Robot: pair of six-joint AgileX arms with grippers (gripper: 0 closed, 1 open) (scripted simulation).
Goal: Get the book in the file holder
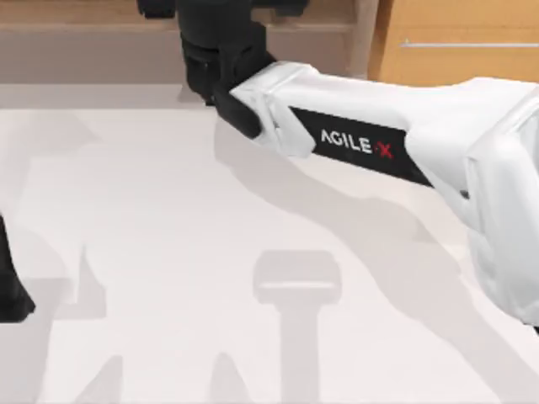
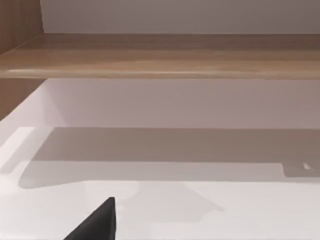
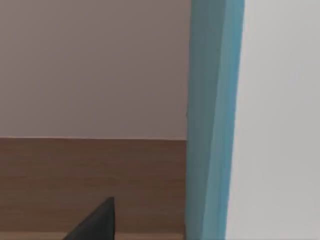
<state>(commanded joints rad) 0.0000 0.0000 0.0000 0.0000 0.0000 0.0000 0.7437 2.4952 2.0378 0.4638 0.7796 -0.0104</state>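
My right arm (image 1: 396,143), white with one black band of lettering, reached from the table's right side across to the far edge, where its dark wrist end (image 1: 221,59) sat against the wooden cabinet (image 1: 446,42). I counted one cabinet there, with one pale shelf opening at the top middle and one closed orange-wood front at the top right.

From my right wrist, one book (image 3: 260,120) stood upright and very close, its teal-blue band (image 3: 212,120) running down beside a broad white face. Behind it were a plain grey back wall and a wooden board (image 3: 90,185). One dark fingertip (image 3: 97,222) showed; I could not tell how wide that claw stood, nor whether it had hold of the book.

My left arm (image 1: 10,286) waited at the table's left edge. Its wrist looked along the white table (image 2: 250,210) toward one wooden shelf edge (image 2: 160,65), with one dark fingertip (image 2: 97,222) in sight; its opening I could not tell either.
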